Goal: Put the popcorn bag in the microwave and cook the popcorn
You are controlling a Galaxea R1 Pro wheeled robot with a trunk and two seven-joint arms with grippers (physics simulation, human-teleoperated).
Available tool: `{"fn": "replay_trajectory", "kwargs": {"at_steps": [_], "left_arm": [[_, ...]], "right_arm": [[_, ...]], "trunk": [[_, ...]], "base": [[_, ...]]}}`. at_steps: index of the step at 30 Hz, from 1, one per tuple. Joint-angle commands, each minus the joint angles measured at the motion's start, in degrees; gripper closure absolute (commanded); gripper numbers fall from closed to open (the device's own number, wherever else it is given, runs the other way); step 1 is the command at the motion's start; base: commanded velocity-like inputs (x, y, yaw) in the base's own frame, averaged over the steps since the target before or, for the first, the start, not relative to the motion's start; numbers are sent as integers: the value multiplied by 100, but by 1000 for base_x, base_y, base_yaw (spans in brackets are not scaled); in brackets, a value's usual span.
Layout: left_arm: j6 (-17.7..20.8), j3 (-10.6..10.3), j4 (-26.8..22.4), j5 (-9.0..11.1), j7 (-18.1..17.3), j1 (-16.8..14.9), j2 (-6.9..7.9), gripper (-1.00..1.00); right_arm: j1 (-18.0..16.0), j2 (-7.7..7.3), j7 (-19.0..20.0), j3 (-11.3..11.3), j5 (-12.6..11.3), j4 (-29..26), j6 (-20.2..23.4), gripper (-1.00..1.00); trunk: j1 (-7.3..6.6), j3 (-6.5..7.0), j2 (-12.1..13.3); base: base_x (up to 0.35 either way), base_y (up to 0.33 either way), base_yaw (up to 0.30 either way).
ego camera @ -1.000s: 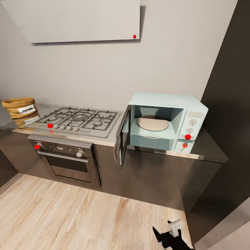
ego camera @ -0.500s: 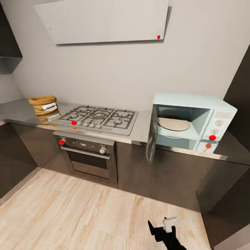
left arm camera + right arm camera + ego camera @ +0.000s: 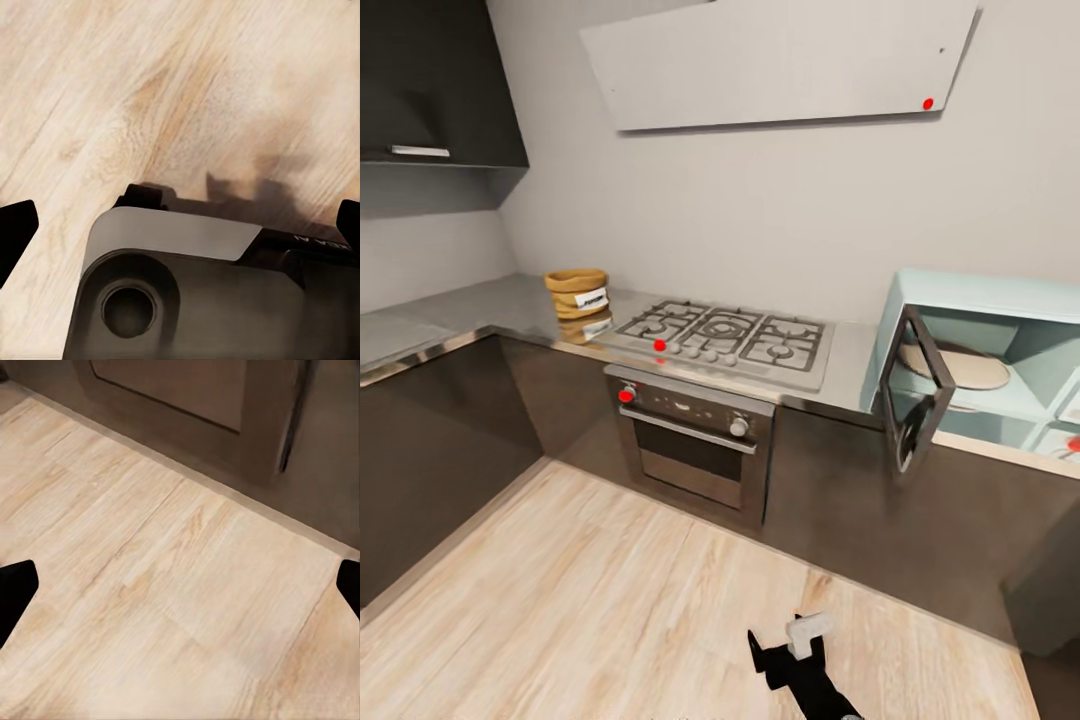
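Head cam: popcorn bag (image 3: 577, 293) sits upright on the desk (image 3: 490, 310), left of centre in frame, just left of the gas hob (image 3: 726, 338), with its reflection in the desk surface. Microwave (image 3: 1000, 365) is at the right edge of frame, partly cut off, with its door (image 3: 912, 402) swung open toward me and the round turntable plate (image 3: 956, 366) visible inside. Bag and microwave are well apart, hob between them. Built-in oven (image 3: 695, 448) is under the hob, white hood (image 3: 780, 62) above it. At the bottom centre a dark arm part with a white piece (image 3: 800, 655) hangs over the wood floor (image 3: 590, 600). Left wrist cam: left pincer (image 3: 180, 225) fingers spread apart at the frame edges, nothing between, floor and part of the robot's own body below. Right wrist cam: right pincer (image 3: 180, 592) likewise spread apart and empty, over floor near the cabinet base (image 3: 225, 405).
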Motion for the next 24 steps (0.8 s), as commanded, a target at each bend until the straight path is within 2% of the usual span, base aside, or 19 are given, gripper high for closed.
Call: {"fn": "replay_trajectory", "kwargs": {"at_steps": [1,2,3,4,5,7,8,10,12,16,17,20,24], "left_arm": [[-17,16,5,8,-4,-4,-2,-100],[-17,17,5,10,-4,-4,-4,-100],[-17,19,5,11,-4,-2,-3,-100],[-17,17,3,9,-4,1,-4,-100],[-17,15,0,8,-4,3,-3,-100],[-17,23,-7,11,-4,2,-4,-100],[-17,27,-10,13,-4,-10,-7,-100],[-23,5,-19,10,-4,-38,-22,-100],[-25,1,-32,12,-4,-50,-53,-100],[-26,110,-36,29,-4,-56,-62,-100],[-26,126,-30,31,-4,-56,-63,-100],[-26,145,-24,33,-4,-56,-64,-100],[-61,261,-9,39,-4,-28,-64,-100]], "right_arm": [[-16,66,-12,35,14,-48,-3,-100],[-68,247,-143,175,31,-184,99,-100],[-122,416,-418,421,86,-401,376,-100],[-169,488,-664,651,165,-616,631,-100],[-273,551,-1015,1049,253,-1071,1040,-100],[-377,562,-1315,1486,299,-1856,1671,-100],[-417,562,-1424,1653,311,-2496,2245,-100],[-461,562,-1534,1797,324,-3481,3106,-100],[-453,562,-1709,1858,329,-3778,3343,-100],[-335,562,-1869,1900,271,-3602,3146,-100],[-208,562,-1870,1972,220,-3298,2975,-100],[-123,562,-1900,2130,183,-2802,2407,-100],[-94,562,-1914,2217,175,-2632,2098,-100]], "trunk": [[-1,-5,-3],[-1,-5,-3],[-1,-5,-3],[-1,-5,-3],[-1,-5,-3],[-1,-5,-3],[-1,-5,-3],[-1,-5,-3],[-1,-5,-3],[-1,-5,-3],[-1,-5,-3],[-1,-5,-3],[-1,-5,-3]], "base": [[-11,41,94],[-6,21,48],[-3,11,25],[-2,7,16],[-1,4,8],[-1,2,4],[0,1,2],[0,0,1],[-18,57,0],[-82,264,0],[-98,315,0],[-74,327,7],[-16,342,181]]}}
